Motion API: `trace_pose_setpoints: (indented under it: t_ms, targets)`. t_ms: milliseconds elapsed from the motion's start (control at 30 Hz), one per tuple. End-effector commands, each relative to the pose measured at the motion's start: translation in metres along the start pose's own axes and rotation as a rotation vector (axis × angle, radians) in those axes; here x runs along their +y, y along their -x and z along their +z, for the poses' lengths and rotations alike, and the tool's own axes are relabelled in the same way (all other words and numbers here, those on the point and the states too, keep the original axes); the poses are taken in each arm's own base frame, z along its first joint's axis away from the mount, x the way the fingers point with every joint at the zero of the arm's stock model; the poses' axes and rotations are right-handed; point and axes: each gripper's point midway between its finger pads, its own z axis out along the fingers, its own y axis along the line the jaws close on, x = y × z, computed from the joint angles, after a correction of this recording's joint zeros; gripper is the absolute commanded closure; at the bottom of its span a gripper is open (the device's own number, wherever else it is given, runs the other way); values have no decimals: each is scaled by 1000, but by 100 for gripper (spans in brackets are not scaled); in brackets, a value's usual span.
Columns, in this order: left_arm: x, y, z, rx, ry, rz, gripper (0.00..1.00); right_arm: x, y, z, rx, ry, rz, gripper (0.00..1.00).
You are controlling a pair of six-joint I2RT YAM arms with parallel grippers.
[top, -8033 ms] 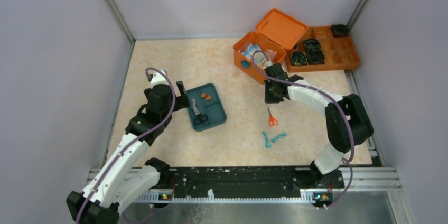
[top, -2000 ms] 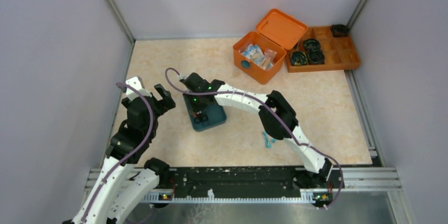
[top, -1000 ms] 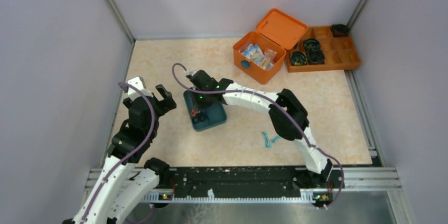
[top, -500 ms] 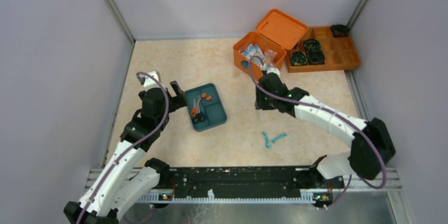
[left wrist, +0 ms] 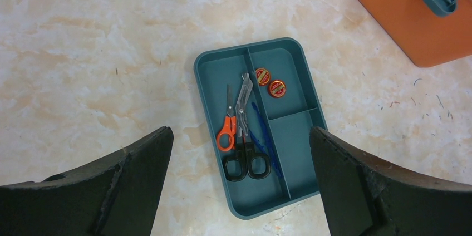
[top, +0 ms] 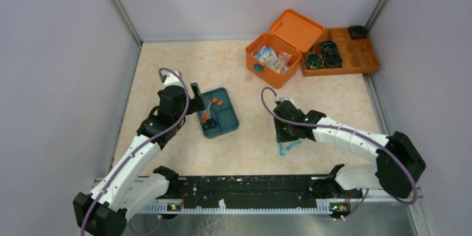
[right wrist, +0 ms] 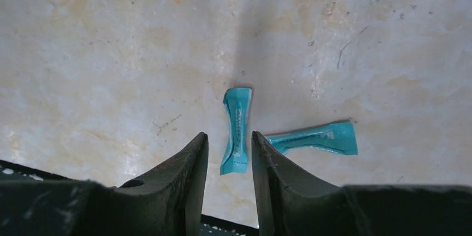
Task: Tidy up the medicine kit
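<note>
**Top and wrist views.** The kit [top: 271, 60] stands at the far right of the bench [top: 167, 69]. Its lid [top: 296, 29] is thrown back, sachets show inside, and the divided tray [top: 356, 58] lies just beside it.

The left gripper [top: 192, 101] hangs over the teal tray [left wrist: 292, 141], jaws spread wide and empty. That tray holds orange scissors [left wrist: 227, 130], black scissors [left wrist: 245, 158] and two red discs [left wrist: 276, 87].

The right gripper [right wrist: 229, 136] is over two teal packets near the bench's front edge, well apart from the kit. Its jaws stand a little apart, one on each side of the nearer packet [right wrist: 236, 119], and are not seen to press it. The other packet [right wrist: 317, 138] lies just beside.

**Judged handling.** The kit is probably a stiff, smooth, light plastic shell, too wide for a grip across its body. Take hold on a wall's rim or the lid's free edge, and push the lid to shut it. The box may slide unless the other arm steadies it.
</note>
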Motion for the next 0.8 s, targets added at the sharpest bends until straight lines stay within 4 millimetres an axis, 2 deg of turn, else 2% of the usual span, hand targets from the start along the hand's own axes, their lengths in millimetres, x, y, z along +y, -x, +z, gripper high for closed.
trace_pose_setpoints:
  t_ms: [0,233,600,767]
  targets:
    - [-4,4,1,-11,-22,15,1,6,-4,9,51,-34,-76,68]
    - [-3,3,1,-5,-21,19,1,14,-17,20,101,-22,-91,78]
    - [-4,2,1,-1,-25,15,1,16,-25,26,134,-13,-97,77]
    - [-4,2,1,-2,-26,15,1,17,-26,28,137,-11,-91,84]
